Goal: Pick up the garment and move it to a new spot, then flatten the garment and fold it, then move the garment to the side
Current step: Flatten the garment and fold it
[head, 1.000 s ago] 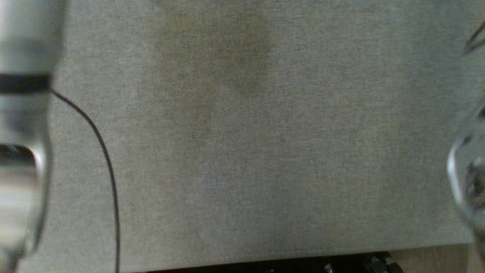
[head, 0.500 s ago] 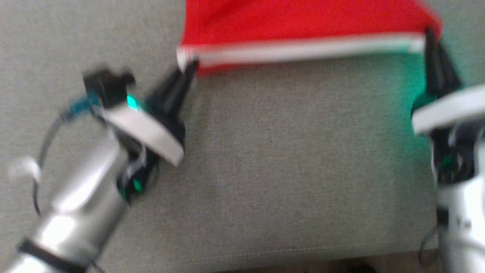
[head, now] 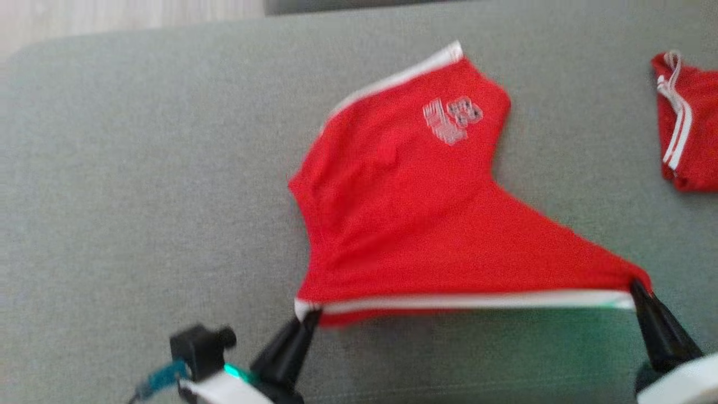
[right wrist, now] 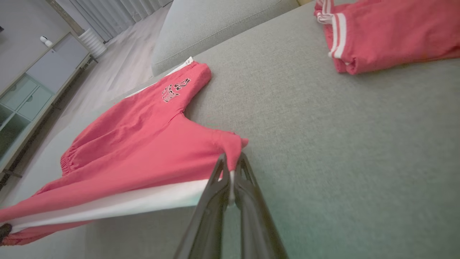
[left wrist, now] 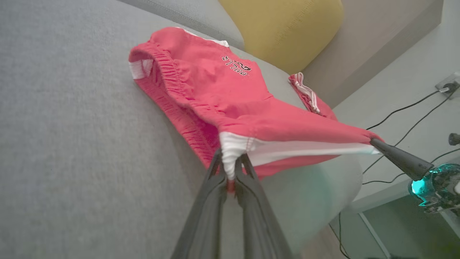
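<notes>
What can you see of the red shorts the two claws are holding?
The shorts are red fabric with a white side stripe, a printed logo and a gathered waistband. The left gripper and right gripper pinch the stripe's ends, holding that edge taut and raised; the rest lies on the grey cushion.

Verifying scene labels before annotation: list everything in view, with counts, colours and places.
garment: 1, red, white stripe, on sofa, near edge stretched between grippers
second garment: 1, red, white stripes, sofa's right side
sofa: 1, grey, under both garments
cushion: 1, yellow, behind the sofa seat, left wrist view
cabinet: 1, pale grey, across the floor, right wrist view
left gripper: 1, dark fingers, shut on edge's left corner
right gripper: 1, dark fingers, shut on edge's right corner
</notes>
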Controlling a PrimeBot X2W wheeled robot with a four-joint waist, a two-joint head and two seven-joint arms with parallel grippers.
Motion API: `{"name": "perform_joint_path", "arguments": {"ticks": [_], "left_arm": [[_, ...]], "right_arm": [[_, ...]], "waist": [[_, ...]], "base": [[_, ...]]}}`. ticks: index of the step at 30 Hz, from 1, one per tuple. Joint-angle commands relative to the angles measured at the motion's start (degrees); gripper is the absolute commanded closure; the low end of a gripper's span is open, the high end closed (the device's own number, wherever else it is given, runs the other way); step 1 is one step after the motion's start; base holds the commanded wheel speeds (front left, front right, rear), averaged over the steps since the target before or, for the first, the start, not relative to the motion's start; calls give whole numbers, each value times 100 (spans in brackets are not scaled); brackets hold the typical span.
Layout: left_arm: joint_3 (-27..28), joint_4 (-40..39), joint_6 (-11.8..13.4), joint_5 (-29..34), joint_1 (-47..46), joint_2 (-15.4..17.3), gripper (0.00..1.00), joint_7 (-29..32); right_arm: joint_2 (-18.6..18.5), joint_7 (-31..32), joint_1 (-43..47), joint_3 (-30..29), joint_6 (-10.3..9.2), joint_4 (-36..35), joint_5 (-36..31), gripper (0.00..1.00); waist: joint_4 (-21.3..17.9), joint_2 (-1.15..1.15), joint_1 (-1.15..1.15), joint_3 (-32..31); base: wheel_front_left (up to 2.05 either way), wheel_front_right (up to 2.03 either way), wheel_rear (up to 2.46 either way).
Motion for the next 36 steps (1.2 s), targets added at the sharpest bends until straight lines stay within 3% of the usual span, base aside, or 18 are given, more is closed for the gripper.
{"name": "perform_joint_path", "arguments": {"ticks": [1,7,13,24,27,36], "left_arm": [[170,-251,61,-60,-36,169,100,-70],[90,-900,274,-228,297,163,100,94],[295,-917,267,-416,-464,-106,100,395],[492,417,251,-620,-2179,-894,100,896],[462,826,281,-562,-2506,-1116,100,908],[263,1604,24,-552,-3062,-1639,100,881]], "right_arm": [[-91,36,-42,-40,-4,-333,-17,100],[-84,396,-26,-287,-4,-837,-43,100],[-480,878,-1141,-148,-4,-633,-179,100],[-1229,1612,-4151,565,-4,1344,-466,100],[-1369,1648,-4682,732,-4,1877,-586,100],[-1508,1519,-5602,1054,-4,3105,-817,100]], "waist": [[35,0,1,-166],[145,0,1,-168],[441,0,1,244],[1119,0,1,1160],[1297,0,1,1319],[1561,0,1,1513]], "base": [[0,0,0],[0,0,0],[0,0,0],[0,0,0],[0,0,0],[0,0,0]]}}
